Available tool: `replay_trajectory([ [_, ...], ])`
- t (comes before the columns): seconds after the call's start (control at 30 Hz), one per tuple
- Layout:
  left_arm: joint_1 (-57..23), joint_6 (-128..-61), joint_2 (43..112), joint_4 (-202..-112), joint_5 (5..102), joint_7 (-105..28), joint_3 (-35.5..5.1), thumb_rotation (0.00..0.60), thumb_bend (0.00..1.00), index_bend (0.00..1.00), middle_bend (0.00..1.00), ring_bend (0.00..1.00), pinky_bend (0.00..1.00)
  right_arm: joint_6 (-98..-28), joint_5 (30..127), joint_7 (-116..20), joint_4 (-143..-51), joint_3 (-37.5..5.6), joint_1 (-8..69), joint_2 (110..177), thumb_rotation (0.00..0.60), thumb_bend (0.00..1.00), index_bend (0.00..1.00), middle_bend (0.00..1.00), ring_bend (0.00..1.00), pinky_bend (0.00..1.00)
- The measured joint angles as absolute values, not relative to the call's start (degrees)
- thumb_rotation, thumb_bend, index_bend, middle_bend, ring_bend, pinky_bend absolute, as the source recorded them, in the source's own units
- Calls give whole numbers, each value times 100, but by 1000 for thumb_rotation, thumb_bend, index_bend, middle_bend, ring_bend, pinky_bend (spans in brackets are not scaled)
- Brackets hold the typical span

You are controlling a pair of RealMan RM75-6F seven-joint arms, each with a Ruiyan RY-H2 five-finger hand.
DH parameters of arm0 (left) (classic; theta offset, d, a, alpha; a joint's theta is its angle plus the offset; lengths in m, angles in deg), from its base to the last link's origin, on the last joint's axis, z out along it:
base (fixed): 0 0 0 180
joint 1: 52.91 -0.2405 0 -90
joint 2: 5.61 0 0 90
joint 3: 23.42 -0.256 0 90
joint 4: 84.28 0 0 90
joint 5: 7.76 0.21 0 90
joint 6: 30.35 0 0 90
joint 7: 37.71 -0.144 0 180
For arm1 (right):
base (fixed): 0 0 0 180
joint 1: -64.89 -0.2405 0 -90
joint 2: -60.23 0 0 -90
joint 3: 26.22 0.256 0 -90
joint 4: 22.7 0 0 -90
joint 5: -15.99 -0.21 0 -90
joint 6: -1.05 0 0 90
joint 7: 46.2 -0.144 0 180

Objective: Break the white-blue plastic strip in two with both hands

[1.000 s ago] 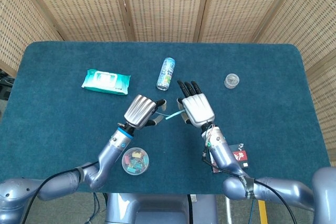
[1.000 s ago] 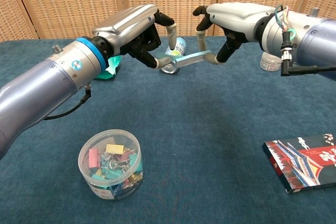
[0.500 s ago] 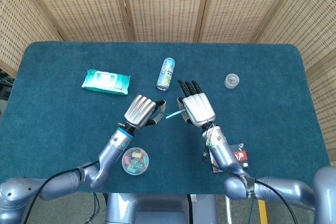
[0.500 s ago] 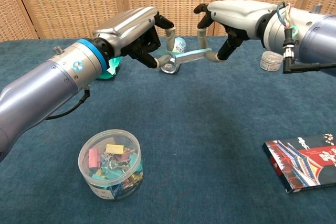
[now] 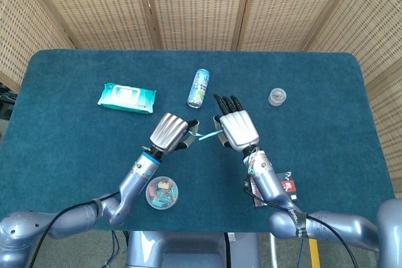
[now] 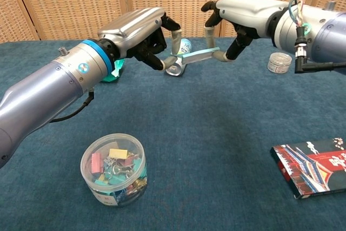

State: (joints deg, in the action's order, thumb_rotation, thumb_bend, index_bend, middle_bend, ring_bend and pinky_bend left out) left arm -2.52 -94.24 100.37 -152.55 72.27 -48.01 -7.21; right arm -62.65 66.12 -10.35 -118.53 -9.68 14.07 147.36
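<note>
The white-blue plastic strip (image 6: 197,57) hangs in the air above the table's middle, in two pieces and tilted up to the right. It shows as two thin pale blue lines (image 5: 206,135) in the head view. My left hand (image 6: 141,34) grips the left piece with curled fingers. My right hand (image 6: 236,17) pinches the right piece between thumb and a finger, the other fingers stretched forward. In the head view the left hand (image 5: 169,132) and the right hand (image 5: 237,129) sit close together, knuckles up.
A can (image 5: 199,88) lies behind the hands. A teal wipes pack (image 5: 126,97) is at the back left, a small clear jar (image 5: 277,96) at the back right. A tub of clips (image 6: 114,169) stands front left, a red-black box (image 6: 314,165) front right.
Both hands have stayed at about the same height with the strip's two pieces still held between them. The strip's right end now stands higher than before.
</note>
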Motion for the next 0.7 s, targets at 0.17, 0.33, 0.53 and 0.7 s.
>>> replay_trajectory([
  [0.17,-240,-9453,10041,-15261,7203,-4839,-724,600,628,789,1000,1000,984,-6272,6650,-1095,-11876,-989,1426,14676,600,569,620,6,0,0],
  [0.33,-290,-9489,9975,-15231,7176,-4824,-744,600,642,799,1000,1000,984,-6274,6714,-1164,-11869,-1034,1461,14613,600,569,620,6,0,0],
  [0.53,-557,-9588,9613,-15103,7214,-4570,-931,600,643,802,1000,1000,984,-6213,6756,-1334,-11715,-1122,1542,14561,600,569,620,6,0,0],
  [0.7,-858,-9746,9277,-14832,7353,-4123,-1186,600,613,802,997,1000,984,-6121,6777,-1483,-11511,-1175,1575,14601,600,569,620,6,0,0],
])
